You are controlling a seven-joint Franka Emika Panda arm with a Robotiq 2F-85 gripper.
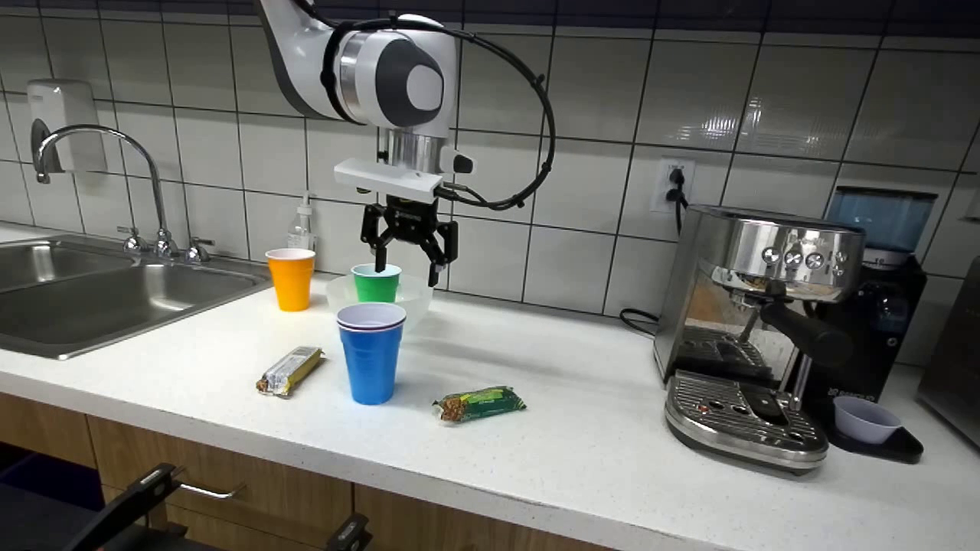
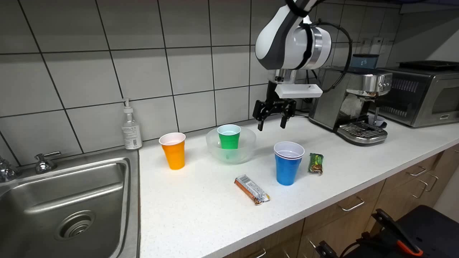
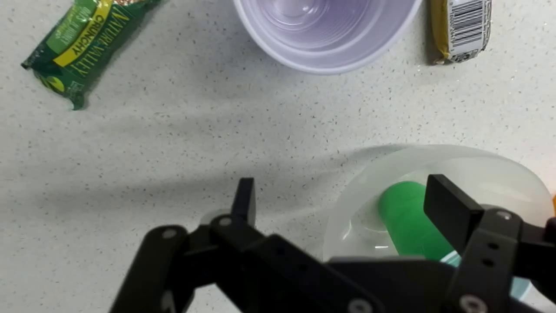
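Only the wrist view makes CRUNCHY legible on the green bar (image 3: pixel 87 48); a second bar (image 2: pixel 252 189) makes two. One orange cup (image 2: pixel 174 153) and one blue-cup stack (image 2: pixel 287 170) stand near one bowl (image 2: pixel 247 151), which contains one green cup (image 2: pixel 229 140). The end effector (image 2: pixel 271 128), empty, spread wide, hangs above, near the bowl.

The bowl (image 2: pixel 247 147) and green cup (image 2: pixel 229 139) look smooth plastic, the sink (image 2: pixel 132 208) satiny metal, the drawers (image 1: pixel 272 471) wood.

Stacked cups (image 1: pixel 373 360) stand between two snack bars (image 1: pixel 291 370), before a bowl (image 1: pixel 418 301) holding another cup (image 1: pixel 376 286).
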